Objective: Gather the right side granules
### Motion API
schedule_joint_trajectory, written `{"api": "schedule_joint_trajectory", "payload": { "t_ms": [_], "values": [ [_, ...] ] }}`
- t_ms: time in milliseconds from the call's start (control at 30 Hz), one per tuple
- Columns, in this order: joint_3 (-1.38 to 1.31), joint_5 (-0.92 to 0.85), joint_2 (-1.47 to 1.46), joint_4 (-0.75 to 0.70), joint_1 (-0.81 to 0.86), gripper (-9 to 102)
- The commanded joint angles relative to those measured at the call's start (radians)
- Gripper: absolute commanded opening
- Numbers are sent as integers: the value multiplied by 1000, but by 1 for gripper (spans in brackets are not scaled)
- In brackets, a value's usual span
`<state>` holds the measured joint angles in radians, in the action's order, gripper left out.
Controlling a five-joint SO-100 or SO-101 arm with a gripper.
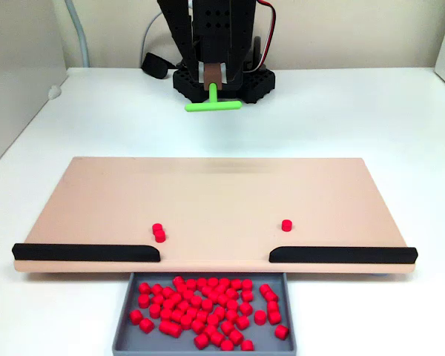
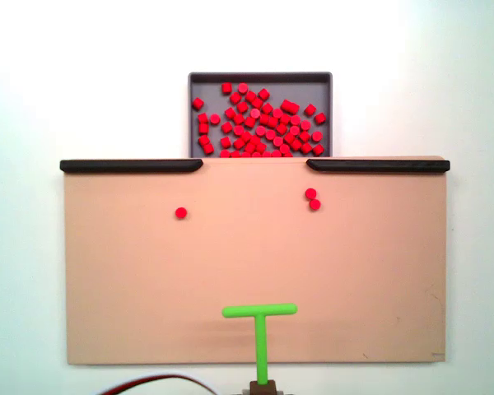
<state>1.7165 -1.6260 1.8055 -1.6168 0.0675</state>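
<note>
While the gripper (image 1: 212, 80) is clamped on the stem of the green T-shaped tool (image 2: 260, 321), held back at the board's (image 2: 132, 313) arm-side edge, sweeping looks not yet begun. The two touching granules (image 2: 312, 199) lie just short of the gray tray (image 2: 259, 76), toward the board's right in this view. Next, I judge, the crossbar must get behind them and push trayward.
</note>
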Motion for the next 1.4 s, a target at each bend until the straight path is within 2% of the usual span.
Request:
{"api": "schedule_joint_trajectory", "payload": {
  "t_ms": [0,867,1033,1367],
  "values": [
    [-35,3,20,5,5,0],
    [-34,-28,14,5,15,0],
    [-34,-135,8,5,49,0],
    [-80,-552,-71,5,187,0]
  ]
}}
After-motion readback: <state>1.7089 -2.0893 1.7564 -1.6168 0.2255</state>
